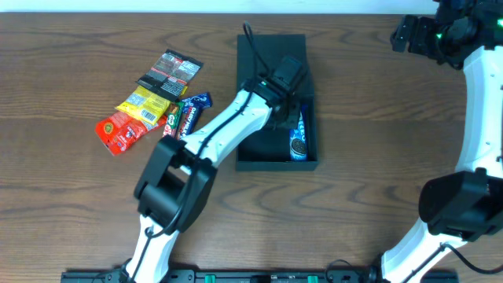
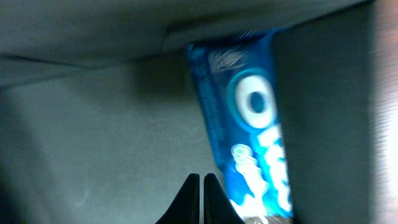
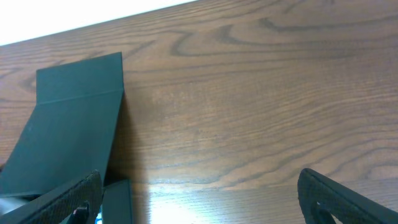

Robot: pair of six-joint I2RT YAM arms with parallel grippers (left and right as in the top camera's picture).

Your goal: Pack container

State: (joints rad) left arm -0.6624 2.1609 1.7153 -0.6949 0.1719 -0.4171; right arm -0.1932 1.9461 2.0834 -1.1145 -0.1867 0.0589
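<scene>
The container point(image 1: 251, 118) is a dark shallow box at the table's middle, its flap lid point(image 1: 271, 43) folded back on the far side. A blue Oreo packet point(image 1: 298, 140) lies inside along the right wall. My left gripper point(image 1: 289, 116) reaches down into the box. In the left wrist view its fingertips point(image 2: 201, 199) are pressed together with nothing between them, over the box floor point(image 2: 112, 137), and the Oreo packet point(image 2: 255, 124) lies just to their right. My right gripper point(image 3: 202, 199) hangs open over bare wood at the far right, beside the lid point(image 3: 68, 124).
Loose snack packets lie in a cluster left of the box: a black one point(image 1: 169, 71), a yellow one point(image 1: 145, 104), a red one point(image 1: 118, 130) and a dark blue bar point(image 1: 190, 112). The right arm point(image 1: 479, 94) stands along the right edge.
</scene>
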